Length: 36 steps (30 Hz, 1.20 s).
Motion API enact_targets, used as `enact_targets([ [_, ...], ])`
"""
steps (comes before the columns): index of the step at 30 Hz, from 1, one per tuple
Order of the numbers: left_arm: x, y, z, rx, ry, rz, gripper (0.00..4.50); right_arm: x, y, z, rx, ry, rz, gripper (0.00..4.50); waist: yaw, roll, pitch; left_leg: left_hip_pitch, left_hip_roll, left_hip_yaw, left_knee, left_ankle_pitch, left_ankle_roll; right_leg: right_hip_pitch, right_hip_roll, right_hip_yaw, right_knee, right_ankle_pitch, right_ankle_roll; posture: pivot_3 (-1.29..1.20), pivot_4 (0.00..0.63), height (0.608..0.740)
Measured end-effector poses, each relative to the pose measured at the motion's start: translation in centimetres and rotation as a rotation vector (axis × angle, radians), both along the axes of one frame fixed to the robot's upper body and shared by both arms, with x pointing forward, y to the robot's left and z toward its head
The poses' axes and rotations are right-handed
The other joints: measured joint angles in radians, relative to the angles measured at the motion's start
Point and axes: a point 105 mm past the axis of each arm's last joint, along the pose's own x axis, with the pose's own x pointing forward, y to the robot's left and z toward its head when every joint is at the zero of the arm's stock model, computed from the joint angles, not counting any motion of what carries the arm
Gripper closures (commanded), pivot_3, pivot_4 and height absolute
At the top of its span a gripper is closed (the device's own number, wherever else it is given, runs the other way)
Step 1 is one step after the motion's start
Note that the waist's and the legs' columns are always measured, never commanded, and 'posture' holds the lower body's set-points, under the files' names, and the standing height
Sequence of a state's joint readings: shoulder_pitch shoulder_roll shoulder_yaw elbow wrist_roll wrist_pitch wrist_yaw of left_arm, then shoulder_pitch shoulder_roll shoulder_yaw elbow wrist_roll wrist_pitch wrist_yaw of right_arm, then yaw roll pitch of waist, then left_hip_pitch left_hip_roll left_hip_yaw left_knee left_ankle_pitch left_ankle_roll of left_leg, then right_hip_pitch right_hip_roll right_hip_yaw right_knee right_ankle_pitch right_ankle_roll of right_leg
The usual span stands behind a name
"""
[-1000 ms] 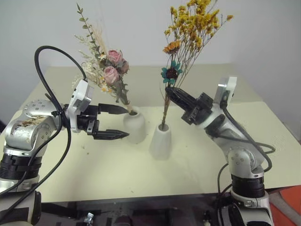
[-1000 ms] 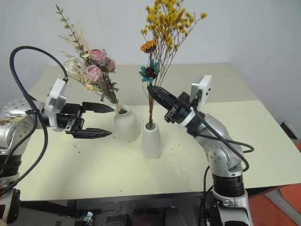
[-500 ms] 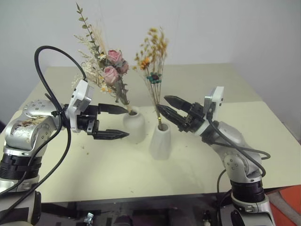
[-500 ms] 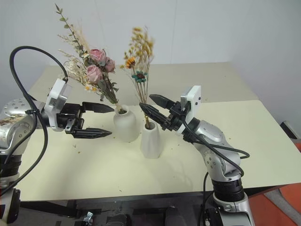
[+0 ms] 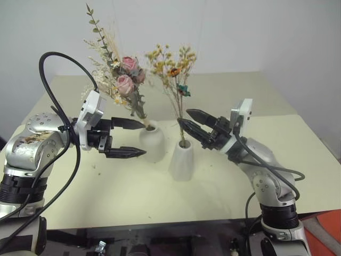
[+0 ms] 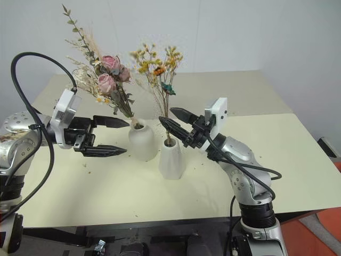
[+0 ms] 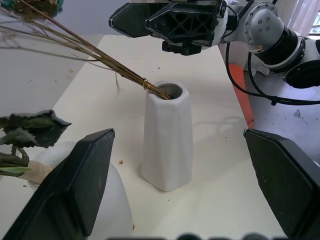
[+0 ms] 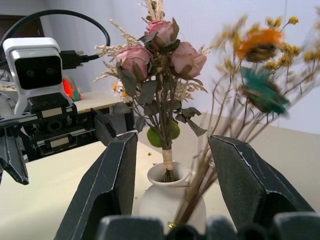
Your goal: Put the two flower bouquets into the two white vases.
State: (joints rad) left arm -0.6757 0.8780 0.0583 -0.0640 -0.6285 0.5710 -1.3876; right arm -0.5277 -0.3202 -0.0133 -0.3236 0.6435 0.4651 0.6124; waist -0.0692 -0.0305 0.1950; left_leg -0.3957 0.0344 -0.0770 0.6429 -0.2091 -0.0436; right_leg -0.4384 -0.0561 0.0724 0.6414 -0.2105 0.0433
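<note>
The pink rose bouquet [image 5: 126,80] stands in the rounded white vase [image 5: 153,142]. The yellow-orange bouquet [image 5: 171,66] stands with its stems in the tapered white vase [image 5: 182,159] and leans toward the roses. My right gripper [image 5: 184,117] is open just right of those stems, above the tapered vase's mouth, holding nothing. My left gripper [image 5: 143,138] is open beside the rounded vase, one finger near its neck and the other by its belly, apart from it. In the left wrist view the tapered vase [image 7: 167,140] sits between my left fingers [image 7: 75,185].
Both vases stand near the middle of a cream table [image 5: 106,186], whose front edge runs close below them. A black cable [image 5: 50,85] loops above my left arm. Small dried crumbs lie on the table around the vases.
My right gripper opened and let go of the yellow-orange bouquet. The bunch dropped deeper into the tapered vase and tipped left toward the roses. The left gripper stayed still.
</note>
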Motion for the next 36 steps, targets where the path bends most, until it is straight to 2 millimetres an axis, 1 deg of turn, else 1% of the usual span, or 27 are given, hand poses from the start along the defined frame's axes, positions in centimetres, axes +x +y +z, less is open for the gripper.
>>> enact_targets([
  [3, 0.0, 0.0, 0.0, 0.0, 0.0, 0.0, 0.0, 0.3, -0.6, -0.2, -0.014, 0.035, -0.019, 1.74, 0.001, 0.0, 0.0, 0.0, 0.0, 0.0, 0.0, 0.0, 0.0, 0.0, 0.0, 0.0, 0.0, 0.0, 0.0, 0.0, 0.15, 0.74],
  [6, 0.0, 0.0, 0.0, 0.0, 0.001, 0.0, 0.0, 0.5, -1.4, 0.2, -0.021, 0.101, -0.007, 1.74, 0.0, 0.0, 0.0, 0.0, 0.0, 0.0, 0.0, 0.0, 0.0, 0.0, 0.0, 0.0, 0.0, 0.0, 0.0, 0.0, 0.15, 0.74],
  [10, 0.0, 0.1, -0.2, 0.0, 0.005, 0.002, 0.0, 0.6, -2.4, 1.4, -0.045, 0.179, 0.008, 1.74, 0.0, 0.0, 0.0, 0.0, 0.0, 0.0, 0.0, 0.0, 0.0, 0.0, 0.0, 0.0, 0.0, 0.0, 0.0, 0.0, 0.15, 0.74],
  [14, 0.0, 0.1, -0.2, 0.001, 0.007, 0.002, 0.0, 1.1, -2.8, 0.4, -0.093, 0.301, 0.027, 1.74, 0.0, 0.0, 0.0, 0.0, 0.0, 0.0, 0.0, 0.0, 0.0, 0.0, 0.0, 0.0, 0.0, 0.0, 0.0, 0.0, 0.15, 0.74],
  [17, 0.0, 0.1, -0.3, 0.001, 0.008, 0.003, 0.0, 1.6, -2.8, -0.1, -0.097, 0.357, 0.036, 1.15, -0.001, 0.0, 0.0, 0.0, 0.0, 0.0, 0.0, 0.0, 0.0, 0.0, 0.0, 0.0, 0.0, 0.0, 0.0, 0.0, 0.15, 0.74],
  [20, -0.1, 0.1, -0.4, 0.002, 0.009, 0.003, 0.0, 2.2, -2.8, 0.3, -0.098, 0.382, 0.041, 0.17, -0.001, 0.0, 0.0, 0.0, 0.0, 0.0, 0.0, 0.0, 0.0, 0.0, 0.0, 0.0, 0.0, 0.0, 0.0, 0.0, 0.15, 0.74],
  [21, -0.1, 0.1, -0.4, 0.002, 0.01, 0.005, 0.0, 2.4, -2.8, 0.3, -0.096, 0.395, 0.044, 0.03, -0.001, 0.0, 0.0, 0.0, 0.0, 0.0, 0.0, 0.0, 0.0, 0.0, 0.0, 0.0, 0.0, 0.0, 0.0, 0.0, 0.15, 0.74],
  [32, -0.4, 0.3, -0.4, 0.003, -0.01, 0.031, 0.0, 4.5, -1.8, -0.2, -0.101, 0.652, 0.119, 0.03, -0.001, 0.0, 0.0, -0.001, 0.0, 0.0, 0.0, 0.0, 0.0, 0.0, 0.0, 0.0, 0.0, 0.0, -0.001, 0.0, 0.15, 0.74],
  [36, -0.5, 0.3, -0.4, 0.002, -0.015, 0.041, 0.0, 4.6, -1.1, 0.0, -0.106, 0.701, 0.162, 0.03, -0.001, 0.0, 0.0, -0.001, 0.0, 0.0, 0.0, 0.0, 0.0, -0.001, 0.0, 0.0, 0.0, 0.001, -0.001, 0.0, 0.15, 0.74],
])
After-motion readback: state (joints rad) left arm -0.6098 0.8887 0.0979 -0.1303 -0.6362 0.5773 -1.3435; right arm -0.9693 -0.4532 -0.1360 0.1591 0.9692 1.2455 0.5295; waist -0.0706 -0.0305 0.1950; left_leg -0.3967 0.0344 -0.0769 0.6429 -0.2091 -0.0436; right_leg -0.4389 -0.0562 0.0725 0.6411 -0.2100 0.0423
